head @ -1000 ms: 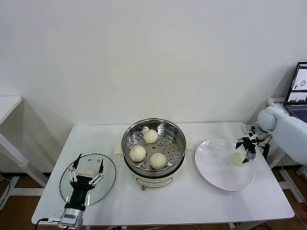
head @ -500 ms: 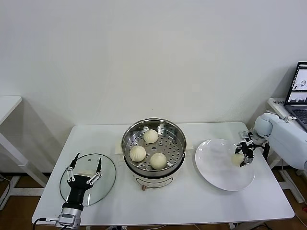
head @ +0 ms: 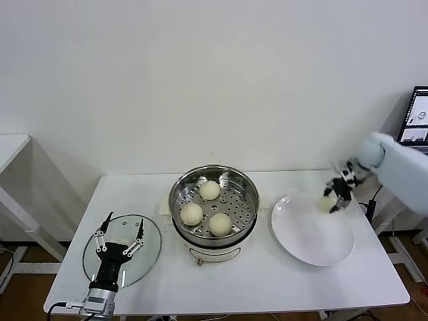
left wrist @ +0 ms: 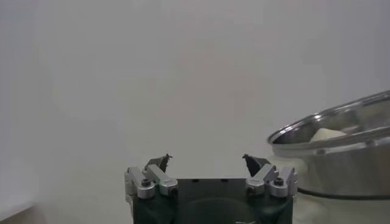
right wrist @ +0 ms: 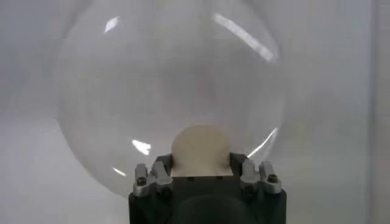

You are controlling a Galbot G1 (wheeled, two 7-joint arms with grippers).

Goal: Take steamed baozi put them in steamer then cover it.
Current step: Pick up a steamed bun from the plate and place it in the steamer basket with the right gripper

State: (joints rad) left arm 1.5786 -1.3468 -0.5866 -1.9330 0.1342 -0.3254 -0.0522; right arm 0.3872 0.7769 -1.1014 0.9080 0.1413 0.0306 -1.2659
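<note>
The steel steamer (head: 175,200) stands mid-table with three cream baozi (head: 192,213) on its perforated tray. My right gripper (head: 332,194) is shut on the fourth baozi (head: 326,204) and holds it above the far right rim of the white plate (head: 301,241). In the right wrist view the baozi (right wrist: 200,150) sits between the fingers (right wrist: 159,167), with the plate (right wrist: 122,91) below. The glass cover (head: 152,246) lies flat at the front left. My left gripper (head: 120,234) is open above it. In the left wrist view the gripper (left wrist: 207,161) is empty, with the steamer (left wrist: 329,137) to one side.
A laptop (head: 418,124) stands on a side table at the far right. A second white table (head: 10,150) shows at the far left. The steamer sits on a white electric base (head: 214,255).
My right gripper has closed on the last baozi and lifted it up off the plate. The left gripper has barely moved over the cover.
</note>
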